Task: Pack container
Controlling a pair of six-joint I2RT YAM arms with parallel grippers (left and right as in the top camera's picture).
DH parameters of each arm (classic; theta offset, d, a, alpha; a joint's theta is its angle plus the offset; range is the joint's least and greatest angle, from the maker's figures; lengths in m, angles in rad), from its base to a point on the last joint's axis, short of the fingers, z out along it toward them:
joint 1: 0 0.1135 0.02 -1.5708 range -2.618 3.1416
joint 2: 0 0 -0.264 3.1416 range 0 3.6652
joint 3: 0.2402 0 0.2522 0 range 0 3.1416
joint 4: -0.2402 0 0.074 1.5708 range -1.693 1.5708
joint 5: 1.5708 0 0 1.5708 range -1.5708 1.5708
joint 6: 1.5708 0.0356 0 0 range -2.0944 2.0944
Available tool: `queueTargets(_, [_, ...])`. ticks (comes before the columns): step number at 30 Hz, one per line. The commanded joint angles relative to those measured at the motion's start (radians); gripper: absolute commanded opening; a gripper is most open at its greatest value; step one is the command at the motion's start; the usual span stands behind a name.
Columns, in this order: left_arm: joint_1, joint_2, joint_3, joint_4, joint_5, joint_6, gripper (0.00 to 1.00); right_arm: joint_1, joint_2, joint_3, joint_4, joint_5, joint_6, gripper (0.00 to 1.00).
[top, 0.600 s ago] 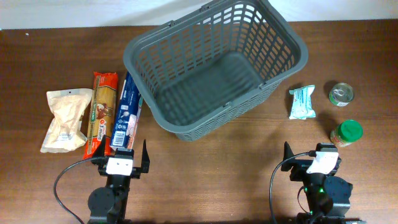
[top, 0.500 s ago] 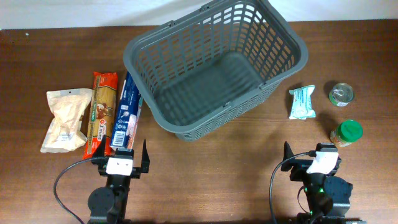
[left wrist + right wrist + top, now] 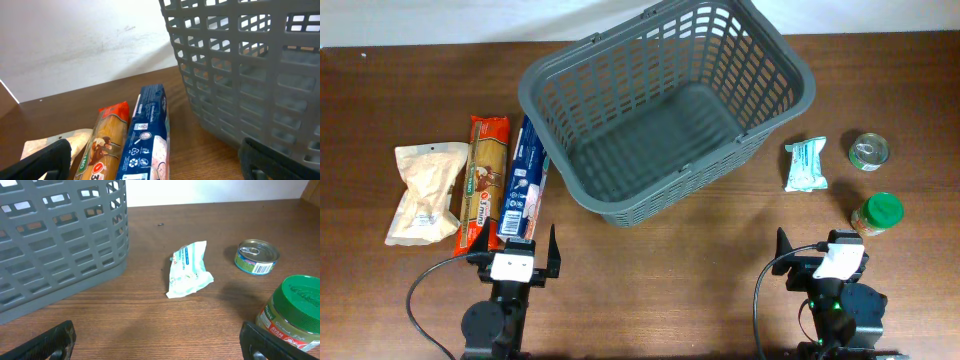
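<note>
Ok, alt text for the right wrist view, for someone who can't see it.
The right gripper, open, faces a wooden table: the grey basket at left, a crumpled pale-blue packet in the middle, a tin and a green-lidded jar at right.

**A:** Item: basket [image 3: 665, 190]. Description?

**B:** Dark grey plastic and rectangular, with slotted lattice walls under a thick rim. There are small lugs on both long rims.

**A:** State?

**B:** It stands upright with its mouth facing up. From above, the solid floor is fully in view.

**A:** Position?

**B:** It sits on the table [image 3: 640, 280], at the far centre. It is skewed to the table edges, with its long axis running from near left to far right.
</note>
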State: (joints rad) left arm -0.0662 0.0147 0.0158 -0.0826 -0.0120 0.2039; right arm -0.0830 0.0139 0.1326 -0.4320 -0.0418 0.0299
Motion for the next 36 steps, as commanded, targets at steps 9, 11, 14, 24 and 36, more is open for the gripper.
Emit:
queueTargets(9, [-0.004,-0.004,-0.007,0.000,-0.006,-0.009,0.99,0.011,-0.010,-0.008,0.003,0.009,0.005,0.99])
queueTargets(11, [-0.004,-0.004,-0.007,0.000,-0.006,-0.009,0.99,0.011,-0.010,-0.008,0.003,0.009,0.005,0.99])
queueTargets(14, [-0.004,-0.004,-0.007,0.001,-0.006,-0.009,0.99,0.011,-0.010,-0.008,0.003,0.009,0.005,0.99])
queueTargets(24, [-0.003,-0.003,-0.007,0.026,0.001,-0.010,0.99,0.011,-0.006,-0.008,0.002,-0.098,0.107,0.99])
queueTargets(36, [0.007,-0.001,0.037,-0.002,-0.042,-0.100,0.99,0.011,0.165,0.317,-0.056,-0.210,0.109,0.99])
